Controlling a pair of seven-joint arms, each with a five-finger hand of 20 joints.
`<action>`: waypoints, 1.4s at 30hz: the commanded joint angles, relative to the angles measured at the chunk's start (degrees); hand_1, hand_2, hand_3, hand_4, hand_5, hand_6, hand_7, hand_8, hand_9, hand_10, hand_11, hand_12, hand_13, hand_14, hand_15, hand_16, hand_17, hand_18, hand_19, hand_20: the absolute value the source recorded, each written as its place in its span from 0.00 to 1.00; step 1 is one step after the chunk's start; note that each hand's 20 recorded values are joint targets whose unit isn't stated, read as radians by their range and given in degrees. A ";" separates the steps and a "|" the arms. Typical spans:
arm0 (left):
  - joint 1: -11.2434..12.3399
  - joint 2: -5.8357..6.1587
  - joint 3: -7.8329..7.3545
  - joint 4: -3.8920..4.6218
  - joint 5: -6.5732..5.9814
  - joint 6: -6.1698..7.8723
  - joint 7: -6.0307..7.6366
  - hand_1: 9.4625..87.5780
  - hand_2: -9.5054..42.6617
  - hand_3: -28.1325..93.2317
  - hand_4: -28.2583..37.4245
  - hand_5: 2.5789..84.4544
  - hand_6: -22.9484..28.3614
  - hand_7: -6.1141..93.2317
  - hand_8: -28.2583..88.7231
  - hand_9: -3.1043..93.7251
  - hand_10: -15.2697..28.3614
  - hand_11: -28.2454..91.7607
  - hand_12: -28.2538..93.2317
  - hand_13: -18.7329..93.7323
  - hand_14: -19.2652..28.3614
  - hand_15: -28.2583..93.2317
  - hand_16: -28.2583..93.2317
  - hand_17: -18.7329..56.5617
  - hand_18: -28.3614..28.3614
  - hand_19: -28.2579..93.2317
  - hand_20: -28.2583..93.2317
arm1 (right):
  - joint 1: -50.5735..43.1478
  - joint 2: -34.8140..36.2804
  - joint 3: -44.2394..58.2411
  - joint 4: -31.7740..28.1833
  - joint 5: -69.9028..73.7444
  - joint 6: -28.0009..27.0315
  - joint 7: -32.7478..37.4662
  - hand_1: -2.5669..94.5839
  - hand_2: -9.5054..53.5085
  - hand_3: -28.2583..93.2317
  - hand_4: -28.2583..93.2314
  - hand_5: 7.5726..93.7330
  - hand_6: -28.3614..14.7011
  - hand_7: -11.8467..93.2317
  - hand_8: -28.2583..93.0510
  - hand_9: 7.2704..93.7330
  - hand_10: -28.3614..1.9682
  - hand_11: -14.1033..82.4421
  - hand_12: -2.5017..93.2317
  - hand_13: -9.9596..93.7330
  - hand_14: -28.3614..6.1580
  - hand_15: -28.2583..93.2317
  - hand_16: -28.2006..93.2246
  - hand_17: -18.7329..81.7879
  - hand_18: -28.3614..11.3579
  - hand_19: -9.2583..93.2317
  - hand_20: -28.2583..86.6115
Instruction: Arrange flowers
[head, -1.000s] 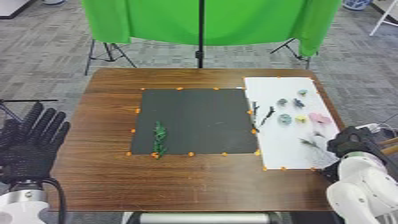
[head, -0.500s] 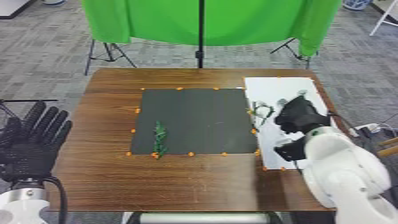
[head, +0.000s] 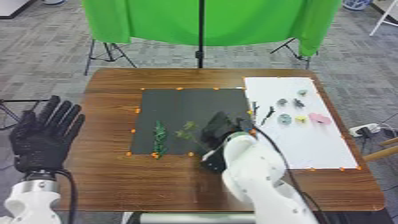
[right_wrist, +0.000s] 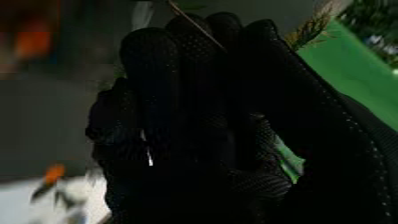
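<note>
Right hand (head: 218, 131) is reaching in over the near right part of the black mat (head: 200, 112), thumb and fingers closing together on a thin pale green sprig (head: 186, 130). In the right wrist view the stem is crossing the fingertips and feathery growth is fanning out past the thumb; whether sprig or glove is touching the mat, cannot tell. Darker green sprig (head: 160, 139) is lying lengthwise on the mat's left part, its lower end passing the near edge. Left hand (head: 43, 137) is waiting at the table's (head: 133, 182) left side, fingers straight and spread. On the white sheet (head: 311, 150), right of the mat, a pink flower (head: 319, 118) is resting beside a yellow flower (head: 300, 118), with bluish flowers (head: 284, 119) lying around them and dark twigs (head: 268, 115) lying toward the mat.
</note>
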 joint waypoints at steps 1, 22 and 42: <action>-0.91 0.97 1.28 0.44 0.12 0.79 -1.83 0.16 0.44 0.87 0.00 0.50 0.59 0.15 0.17 0.42 0.64 0.35 0.31 0.45 0.66 0.37 0.22 0.19 0.72 0.47 0.34 | 1.08 -4.18 -3.19 4.03 -2.73 4.50 -0.34 0.56 0.00 0.87 0.07 0.73 0.57 0.54 0.36 0.82 0.41 0.42 0.48 0.74 0.36 0.74 0.46 0.56 0.06 1.00 0.56; -1.77 1.58 2.07 1.05 -0.88 0.49 -2.64 0.16 0.44 0.88 0.00 0.50 0.59 0.15 0.17 0.43 0.65 0.36 0.31 0.45 0.66 0.37 0.22 0.19 0.72 0.47 0.34 | 1.69 -7.52 -3.95 9.10 -5.03 8.99 -0.21 0.49 0.04 0.89 0.05 0.72 0.47 0.29 0.27 0.78 0.28 0.46 0.25 0.74 0.34 0.73 0.40 0.57 0.05 1.00 0.58; -0.17 -0.81 0.72 0.87 -0.89 -1.62 -0.44 0.16 0.44 0.88 0.00 0.50 0.59 0.15 0.17 0.43 0.65 0.36 0.31 0.45 0.66 0.37 0.22 0.20 0.72 0.47 0.34 | -0.01 2.77 6.02 -1.92 -8.05 10.48 -5.18 0.43 0.04 0.89 0.08 0.72 0.48 0.26 0.15 0.77 0.26 0.44 0.25 0.74 0.32 0.78 0.43 0.57 0.05 1.00 0.59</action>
